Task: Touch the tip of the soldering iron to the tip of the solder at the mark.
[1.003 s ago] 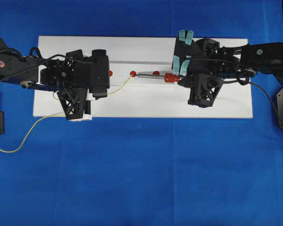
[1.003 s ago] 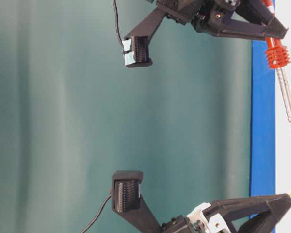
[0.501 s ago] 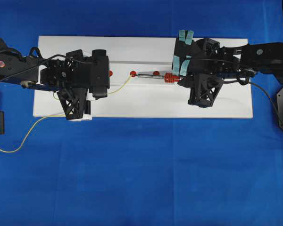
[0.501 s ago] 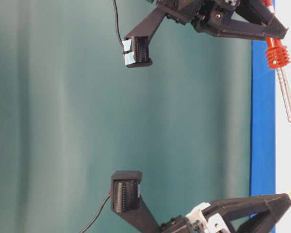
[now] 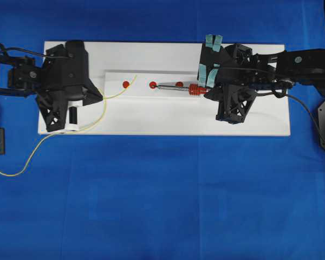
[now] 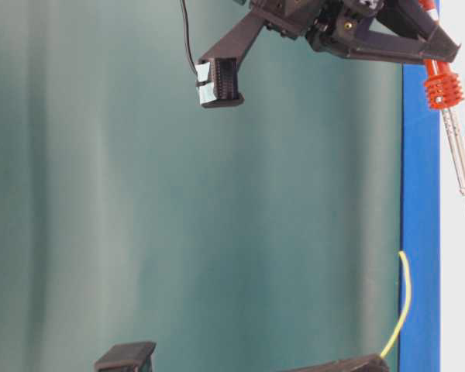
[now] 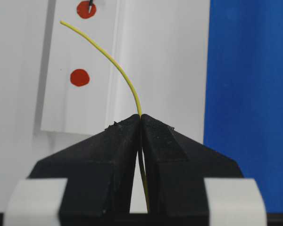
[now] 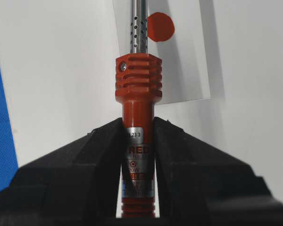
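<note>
The soldering iron, orange-red with a silver shaft, slants down to the white strip. My right gripper is shut on its body. Its tip rests at the middle red mark. The solder is a thin yellow wire, and my left gripper is shut on it at the board's left end. From the left gripper the solder arcs up and forward. Its free tip hangs in the air between the left mark and the middle one, apart from the iron's tip.
The white board lies on blue cloth and carries a raised white strip with three red dots. The solder's slack trails off the board's left front corner onto the cloth. The iron's black cord runs off to the right.
My left arm has drawn back to the left with the solder. The solder's tip has come off the middle mark and away from the iron's tip. The right arm and iron have not moved.
</note>
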